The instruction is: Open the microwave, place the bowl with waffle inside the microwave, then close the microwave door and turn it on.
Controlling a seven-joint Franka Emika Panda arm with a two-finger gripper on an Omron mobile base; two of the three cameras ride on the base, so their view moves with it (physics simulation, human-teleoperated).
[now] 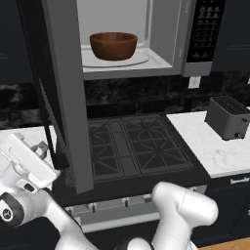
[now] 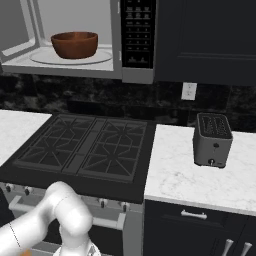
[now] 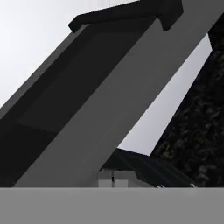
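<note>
The microwave (image 1: 183, 44) hangs above the stove with its cavity exposed. On the turntable inside sits the reddish-brown bowl (image 1: 113, 45) (image 2: 75, 44); the waffle is hidden below its rim. The microwave door (image 1: 68, 97) is swung wide open to the left, its grey edge facing the left base camera. My gripper (image 1: 44, 148) hovers low on the door's outer side, close to the black bar handle (image 1: 50, 128). In the hand view the door (image 3: 113, 100) slants across just ahead and the handle (image 3: 127, 13) lies at the top. The gripper (image 3: 113, 178) is shut, its tips together with nothing between them.
The black gas stove (image 1: 132, 146) (image 2: 85, 147) lies below the microwave. A dark grey toaster (image 1: 228, 117) (image 2: 212, 139) stands on the white counter (image 2: 190, 180) to the right. The button panel (image 2: 137, 35) is on the microwave's right side.
</note>
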